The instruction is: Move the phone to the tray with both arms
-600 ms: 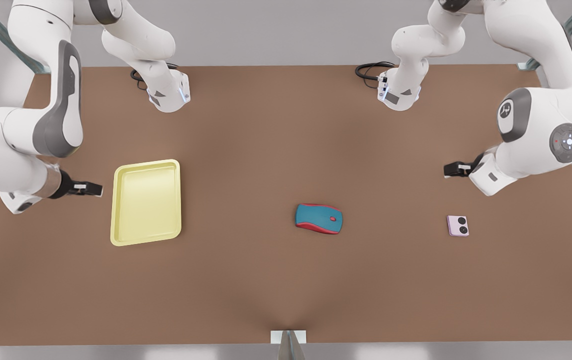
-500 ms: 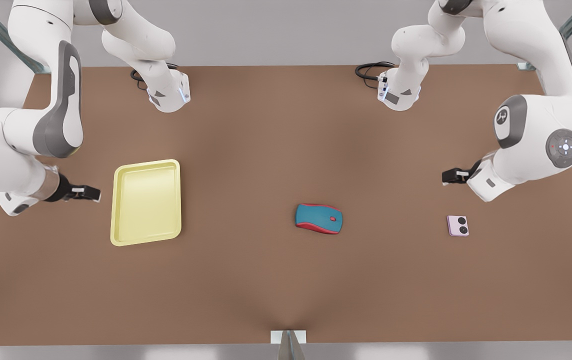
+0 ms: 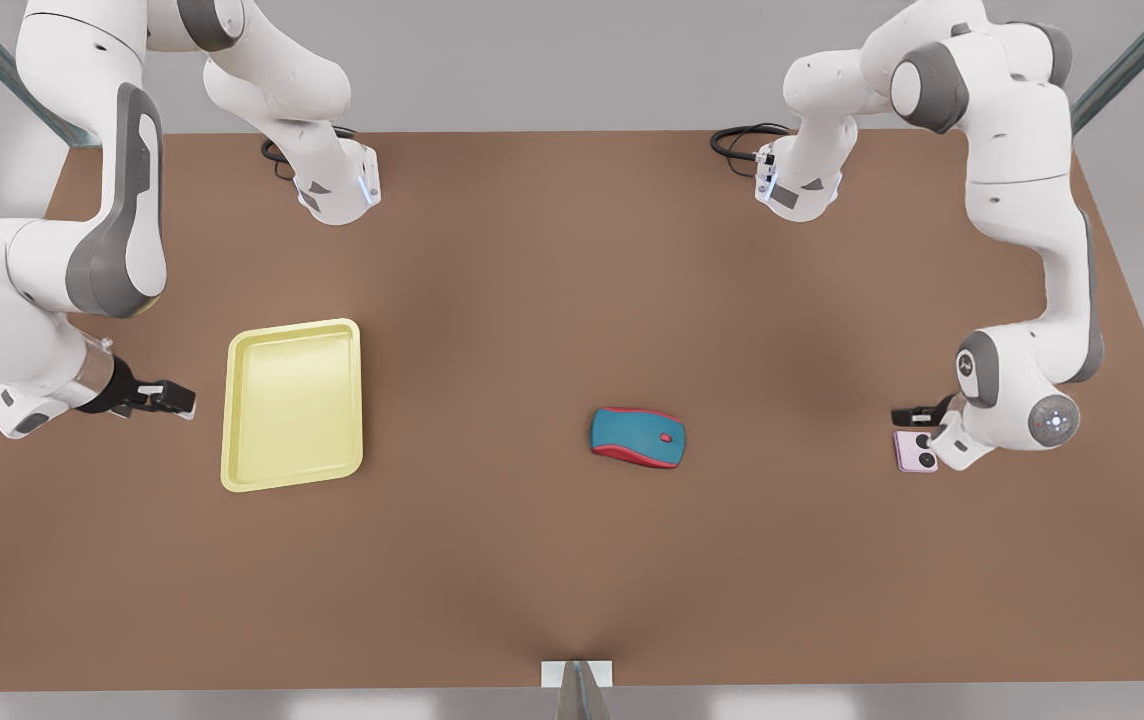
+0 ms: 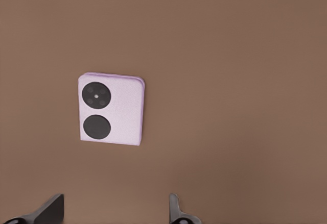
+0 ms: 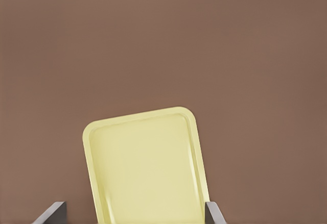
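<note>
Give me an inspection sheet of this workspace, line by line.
Surface: brown table, flat.
Job's things: phone lies flat near the front view's right edge; tray lies far off toward the left, nothing in it.
Clutter: teal-and-red mouse between them.
Grippers: left gripper above the phone, jaws open; right gripper beside the tray, jaws open, waiting.
Cables: black loops at both arm bases.
Surroundings: grey wall, metal struts.
</note>
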